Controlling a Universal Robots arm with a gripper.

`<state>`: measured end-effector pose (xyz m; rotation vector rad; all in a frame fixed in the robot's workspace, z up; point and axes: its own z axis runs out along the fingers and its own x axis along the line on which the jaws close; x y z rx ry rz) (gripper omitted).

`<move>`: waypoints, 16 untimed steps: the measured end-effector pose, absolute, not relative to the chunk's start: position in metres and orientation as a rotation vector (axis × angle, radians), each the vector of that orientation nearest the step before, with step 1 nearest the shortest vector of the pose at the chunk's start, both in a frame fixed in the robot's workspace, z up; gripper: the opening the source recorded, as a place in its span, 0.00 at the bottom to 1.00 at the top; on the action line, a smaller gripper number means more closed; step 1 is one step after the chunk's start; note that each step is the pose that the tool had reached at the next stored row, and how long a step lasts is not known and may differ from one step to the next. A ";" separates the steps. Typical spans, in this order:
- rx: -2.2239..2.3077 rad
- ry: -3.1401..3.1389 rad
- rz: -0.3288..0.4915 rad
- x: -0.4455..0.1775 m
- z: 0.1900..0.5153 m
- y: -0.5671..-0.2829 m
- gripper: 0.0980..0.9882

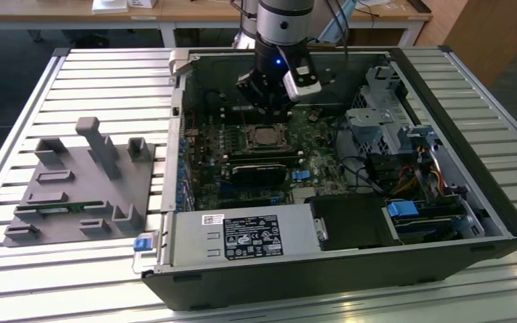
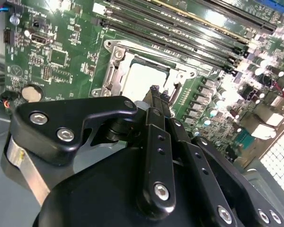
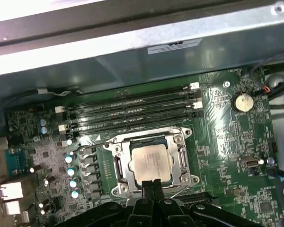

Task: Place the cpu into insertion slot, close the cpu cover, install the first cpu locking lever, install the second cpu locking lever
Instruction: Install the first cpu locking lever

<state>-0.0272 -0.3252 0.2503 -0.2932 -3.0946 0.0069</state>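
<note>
On the table, a big open computer case lay under the robot arm.
Beside the case, on the exterior view's left, sat a grey plastic holder. Inside the case was a green board with long black memory slots. The gripper hung just over the board, at the edge of the insertion slot. Its fingers were pinched narrow together with nothing between them. The cpu cover lay flat and shut over the slot. The cpu sat inside the slot, and its grey top showed through the cover's square window. A thin wire lever ran along one side of the slot, but I could not tell if it was hooked down.
</note>
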 end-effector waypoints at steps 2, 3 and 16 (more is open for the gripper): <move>-0.285 -3.099 -0.023 -0.027 0.250 -0.325 0.01; -0.281 -3.102 -0.043 -0.027 0.250 -0.325 0.01; -0.260 -3.175 -0.098 -0.027 0.254 -0.325 0.01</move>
